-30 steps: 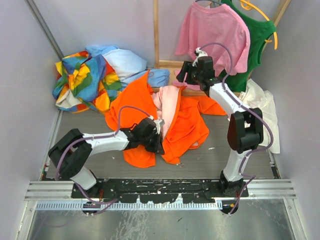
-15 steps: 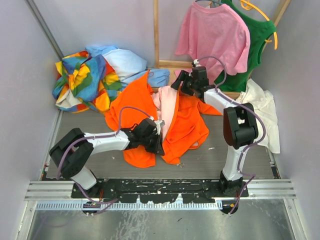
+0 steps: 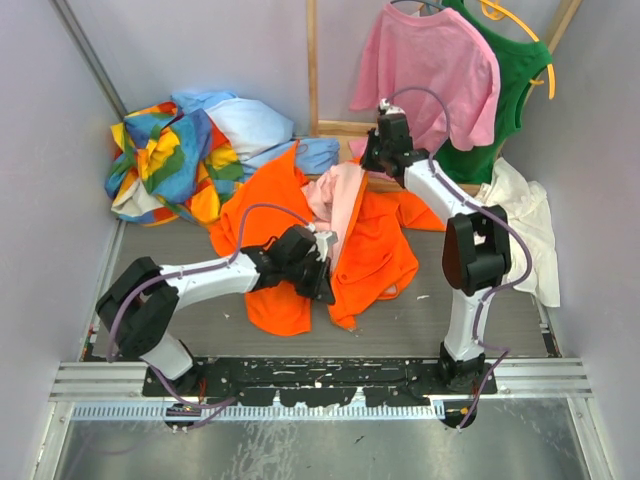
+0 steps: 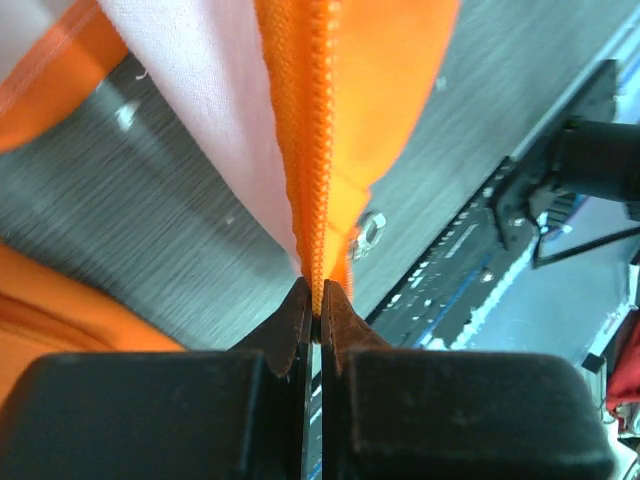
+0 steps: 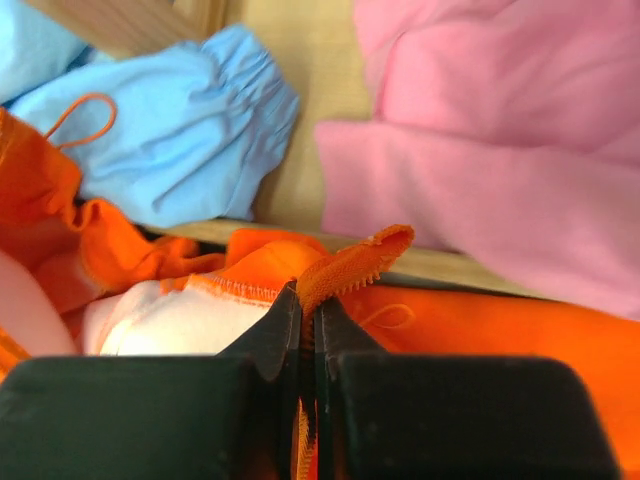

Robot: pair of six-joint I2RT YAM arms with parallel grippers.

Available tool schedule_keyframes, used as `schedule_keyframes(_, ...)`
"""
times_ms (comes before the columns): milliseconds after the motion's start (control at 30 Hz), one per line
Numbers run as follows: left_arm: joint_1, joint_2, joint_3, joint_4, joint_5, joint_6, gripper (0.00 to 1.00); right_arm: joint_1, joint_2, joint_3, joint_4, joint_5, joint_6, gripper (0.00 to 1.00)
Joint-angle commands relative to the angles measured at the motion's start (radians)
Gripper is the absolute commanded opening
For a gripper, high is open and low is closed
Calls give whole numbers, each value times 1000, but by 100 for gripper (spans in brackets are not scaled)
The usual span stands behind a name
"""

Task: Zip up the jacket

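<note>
The jacket (image 3: 375, 250) lies crumpled mid-table (image 3: 440, 310), with its lining showing. My left gripper (image 4: 313, 305) is clenched on the low end of the zipper teeth (image 4: 318, 130) and my right gripper (image 5: 304, 305) pinches the tape's top end (image 5: 355, 262). I judge this pulls the track straight for zipping. A second ago the right jaws stood wide above the collar — now they've dropped and closed.

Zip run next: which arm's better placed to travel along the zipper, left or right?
Left, likely. The left gripper is shut on the jacket zipper at its near end, teeth running away ahead. The right gripper pinches the far tape end, suited to anchoring. Slider not visible.
</note>
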Motion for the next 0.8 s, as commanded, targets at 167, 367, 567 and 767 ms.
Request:
schedule_keyframes(167, -32, 11, 248, -51, 220, 40, 0, 2, -155, 282, -175, 638, -418, 4)
schedule_keyframes(367, -52, 75, 217, 79, 290, -43, 0, 130, -111, 286, -151, 773, -567, 8)
schedule_keyframes(567, 34, 70, 41, 217, 284, -150, 0, 268, 55, 328, -128, 785, -600, 9)
schedule_keyframes(767, 121, 53, -27, 139, 205, -154, 0, 315, 199, 436, -146, 653, -518, 11)
